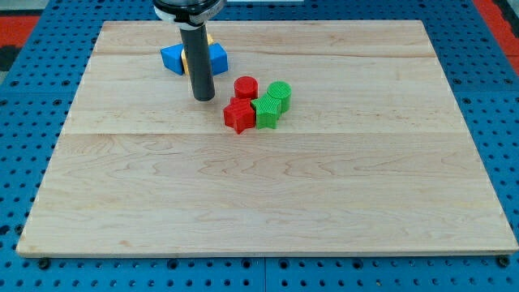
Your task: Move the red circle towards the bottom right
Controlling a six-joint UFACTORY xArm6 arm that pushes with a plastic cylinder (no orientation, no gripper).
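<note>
camera view: showing one moment, board filling most of the frame, blocks bunching near the view's top centre.
board (268, 195): pale wood planks lying flat on a blue pegboard (24, 146); most of it lying bare toward the view's bottom.
rod: dark, standing upright, coming down from the view's top; no gripper on this rig, so there is nothing opening or closing.
my tip (203, 99): resting on the board just left of the red circle, apart from it, a little above-left of the red star.
blue blocks (173, 58): sitting behind the rod at the view's top, flanking a yellow block (185, 60) that is mostly hiding behind the rod; shapes unclear.
green blocks: green star (267, 112) touching the red star's right side; green cylinder (280, 95) sitting just behind it.
red star (239, 116): sitting just below the red circle, touching or nearly touching.
red circle (246, 88): sitting at the top of the cluster, near the view's top centre, well apart from the bottom right.
handling: likely light, rigid, sliding easily on smooth wood; round side probably rolling off a push that is not centred.
contact spot: pushing its upper-left side looks best; red and green stars are blocking the direct path.
writing: none readable; no labels or brands showing.
</note>
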